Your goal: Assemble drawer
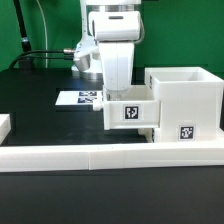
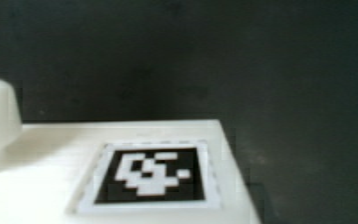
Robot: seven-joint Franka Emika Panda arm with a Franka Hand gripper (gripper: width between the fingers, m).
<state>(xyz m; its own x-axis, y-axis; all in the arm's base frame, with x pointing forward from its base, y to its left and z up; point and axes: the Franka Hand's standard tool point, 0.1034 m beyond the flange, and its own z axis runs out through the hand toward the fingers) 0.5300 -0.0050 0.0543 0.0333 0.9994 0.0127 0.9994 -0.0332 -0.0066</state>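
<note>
Nearest you in the exterior view runs the long low white border wall [image 1: 110,153], crossing the whole front of the black table [image 1: 40,85]; a short white piece [image 1: 4,125] sits at the exterior view's left edge just behind it. Directly behind the wall you have the drawer parts: the large casing [image 1: 186,103], open at the top, stands toward the exterior view's right with a square tag [image 1: 186,132] on its front face, low down. Pressed against its left side is the smaller box tray [image 1: 129,112], also showing a tag [image 1: 129,112] on its front, and it looks partly pushed into the casing, though you cannot tell how far. The arm comes straight down onto that tray, with the gripper [image 1: 116,88] at the tray's top edge; its fingers are hidden by the white hand body and the tray, so you cannot tell whether they are spread or clamped. In the wrist view you see, blurred, a white surface [image 2: 51,150] with a tag [image 2: 151,173] on it, against the dark table. Farther back on the table lies the marker board [image 1: 79,98], flat, partly covered by the tray. Behind everything hangs a green backdrop [image 1: 180,30].
</note>
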